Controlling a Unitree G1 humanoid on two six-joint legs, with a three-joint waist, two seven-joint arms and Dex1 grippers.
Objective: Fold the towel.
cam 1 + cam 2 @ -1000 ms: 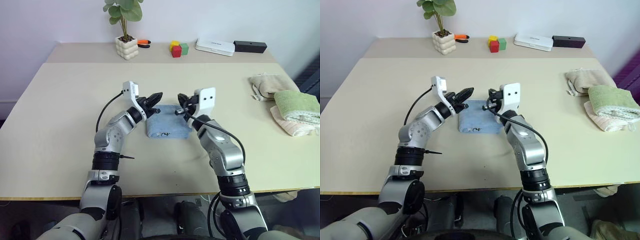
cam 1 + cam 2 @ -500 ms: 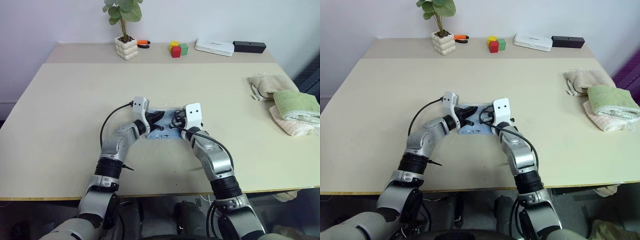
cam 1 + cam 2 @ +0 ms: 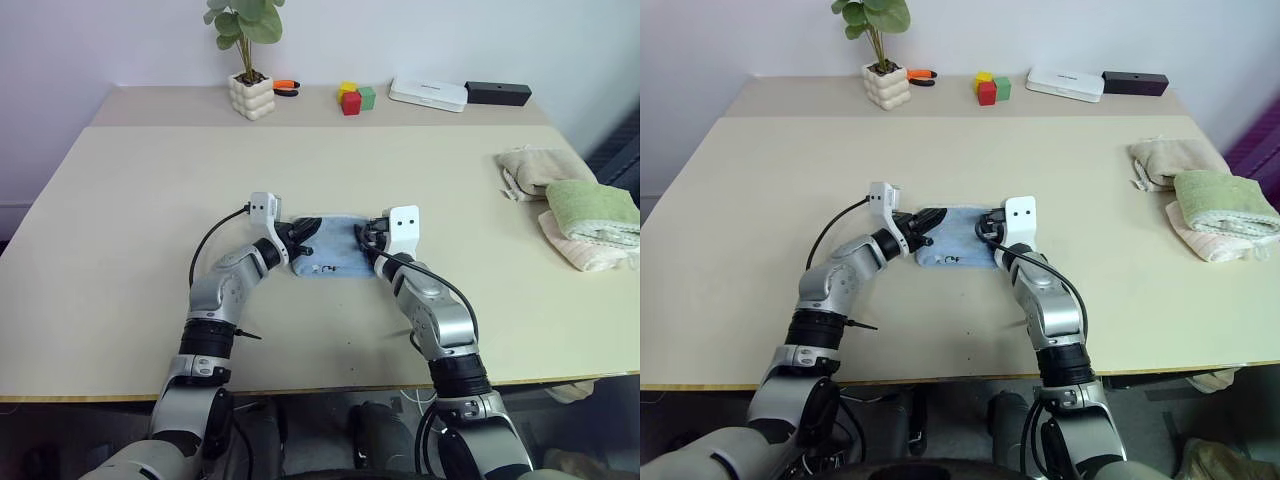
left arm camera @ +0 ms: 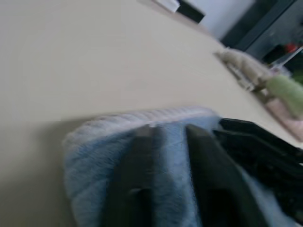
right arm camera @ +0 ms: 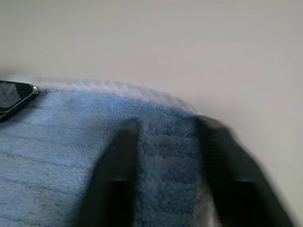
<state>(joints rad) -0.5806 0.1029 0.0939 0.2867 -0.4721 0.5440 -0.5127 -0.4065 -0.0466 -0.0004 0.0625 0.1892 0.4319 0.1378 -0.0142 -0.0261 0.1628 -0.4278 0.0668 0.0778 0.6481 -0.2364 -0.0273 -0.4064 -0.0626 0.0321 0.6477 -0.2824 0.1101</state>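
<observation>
On the near half of the wide beige table (image 3: 120, 250) lies the light blue terry cloth towel (image 3: 335, 258), folded into a small flat rectangle. A pale whitish hem runs along its far edge, and a small dark scribbled mark sits close to its near edge.

The left gripper (image 3: 303, 236) lies low at the left end of the towel. In the left wrist view its two black fingers (image 4: 137, 179) rest over the blue cloth with a narrow gap between them, and the cloth shows in this gap. The fingers are parted, not closed on the fabric. The right gripper (image 3: 366, 238) lies low at the right end of the towel. In the right wrist view its two fingers (image 5: 118, 161) stand clearly apart above the cloth, with the blue pile visible between them, so they are also open. The two grippers point toward each other across the towel, and the tip of the left gripper shows at the edge of the right wrist view.

Well apart, at the right edge of the table, a green folded towel (image 3: 590, 208) lies on a beige one (image 3: 532, 168).

On the far strip of the table stand a green plant in a white bumpy pot (image 3: 252, 92), an orange and black tool (image 3: 287, 87) just beside it, small yellow, red and green blocks (image 3: 354, 97), a flat white box (image 3: 430, 93) and a black bar-shaped box (image 3: 499, 94).
</observation>
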